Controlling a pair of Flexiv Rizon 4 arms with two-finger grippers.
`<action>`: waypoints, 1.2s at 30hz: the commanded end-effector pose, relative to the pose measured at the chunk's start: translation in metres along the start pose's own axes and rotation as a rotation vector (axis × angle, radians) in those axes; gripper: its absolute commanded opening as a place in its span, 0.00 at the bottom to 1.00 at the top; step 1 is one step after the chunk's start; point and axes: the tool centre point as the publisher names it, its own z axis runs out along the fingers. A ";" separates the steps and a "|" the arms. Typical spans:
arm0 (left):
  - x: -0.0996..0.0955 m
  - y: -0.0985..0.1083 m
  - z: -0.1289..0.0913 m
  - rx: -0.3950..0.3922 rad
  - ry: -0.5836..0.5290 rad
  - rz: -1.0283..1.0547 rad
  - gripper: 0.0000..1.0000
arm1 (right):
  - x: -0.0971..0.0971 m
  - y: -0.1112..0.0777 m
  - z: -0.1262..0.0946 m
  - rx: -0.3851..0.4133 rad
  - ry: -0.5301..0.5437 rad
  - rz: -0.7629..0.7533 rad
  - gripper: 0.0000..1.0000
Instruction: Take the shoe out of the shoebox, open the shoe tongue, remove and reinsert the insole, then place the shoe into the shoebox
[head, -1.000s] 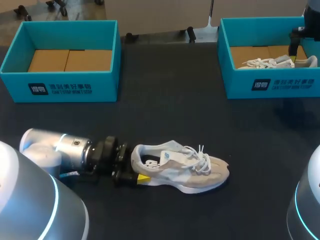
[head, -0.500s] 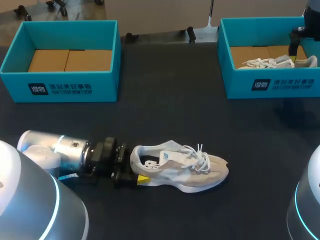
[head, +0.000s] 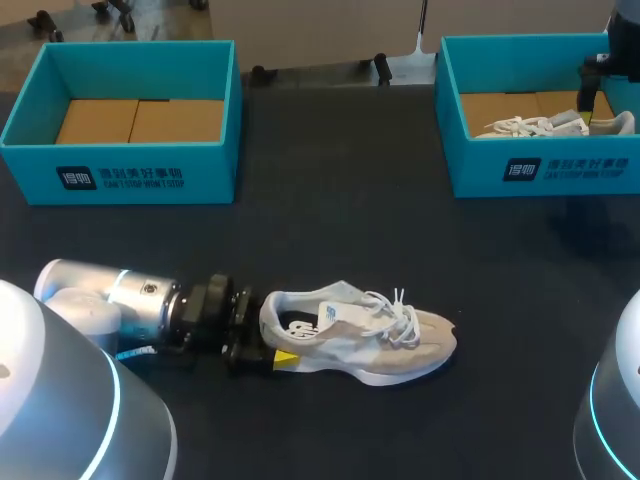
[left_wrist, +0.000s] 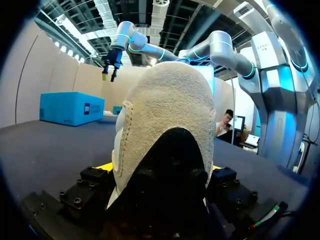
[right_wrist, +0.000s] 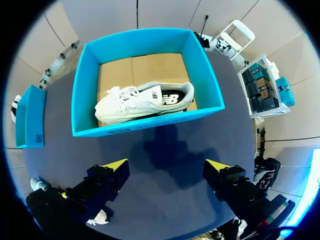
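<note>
the left pincer (head: 268, 348) was clamped on the heel of the shoe (head: 375, 335), low over the desk (head: 350, 220) near its front edge. in the left wrist view the heel filled the space between the two fingers, and a sliver of yellow tip showed on either side of it.

the right pincer (right_wrist: 166, 165) hung high over the desk just in front of the right shoebox (right_wrist: 145, 127) with its fingers spread wide and nothing between them.

the shoe lay well apart from both boxes, with a broad stretch of dark desk between it and them. both boxes stood at the far edge of the desk, one toward each far corner, with a wide gap between them.

the left shoebox (head: 120, 165) was teal and open-topped, showing a brown cardboard floor. the right shoebox was the same kind and held a second shoe (right_wrist: 145, 102), white, standing on its sole along the box.

the shoe on the desk stood upright on its sole. its long axis ran across the desk, roughly along the front edge. the heel faced the left arm and the toe pointed to the robot's right. its white laces lay loose over the top.
</note>
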 end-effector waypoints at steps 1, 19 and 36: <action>-0.001 0.005 -0.003 -0.005 -0.004 0.000 0.00 | 0.000 -0.001 0.000 -0.002 0.000 0.000 1.00; -0.001 0.004 -0.003 -0.006 -0.002 0.001 0.00 | 0.000 -0.001 0.000 -0.002 0.000 0.000 1.00; -0.001 0.004 -0.003 -0.006 -0.002 0.001 0.00 | 0.046 -0.077 -0.030 0.047 0.021 0.081 1.00</action>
